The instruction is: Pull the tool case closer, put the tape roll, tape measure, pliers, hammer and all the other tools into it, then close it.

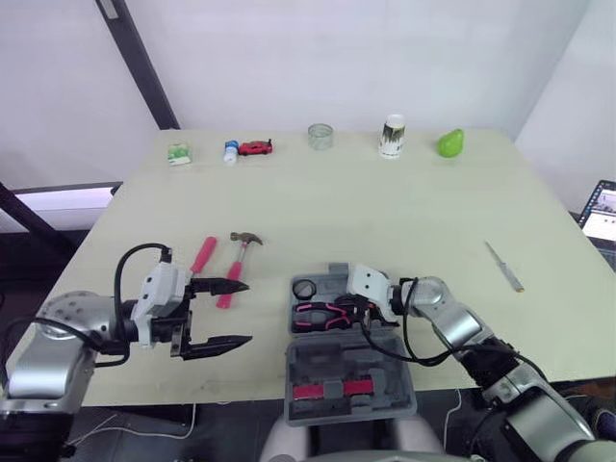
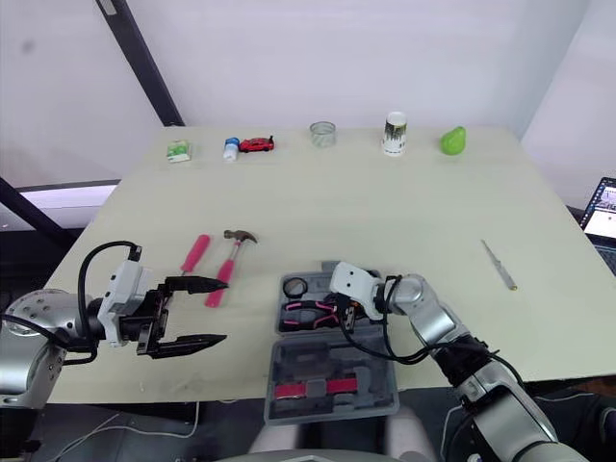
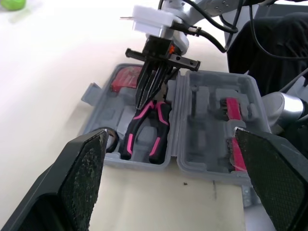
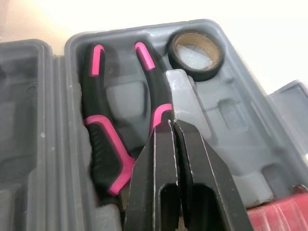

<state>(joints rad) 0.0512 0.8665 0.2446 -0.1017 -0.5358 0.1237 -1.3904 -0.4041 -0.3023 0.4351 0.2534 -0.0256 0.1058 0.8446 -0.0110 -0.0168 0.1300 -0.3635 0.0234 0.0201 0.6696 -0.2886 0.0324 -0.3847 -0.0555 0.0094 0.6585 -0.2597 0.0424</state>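
Item count: one tool case [image 1: 385,385], one pliers [image 1: 322,313], one tape roll [image 1: 305,288], one hammer [image 1: 236,269], one screwdriver [image 1: 203,255].

The tool case is grey moulded plastic. It lies open at the near edge of the desk [image 1: 385,202], with the lid towards the robot. The pliers, with black-and-pink handles, lie in their recess. The black tape roll sits in the corner recess beside them.

The hammer and screwdriver, both pink-handled, lie side by side on the desk to the left of the case.

The right gripper [image 4: 172,126] is over the pliers, fingers together. The left gripper [image 1: 246,312] is beside the case, fingers wide apart and holding nothing.
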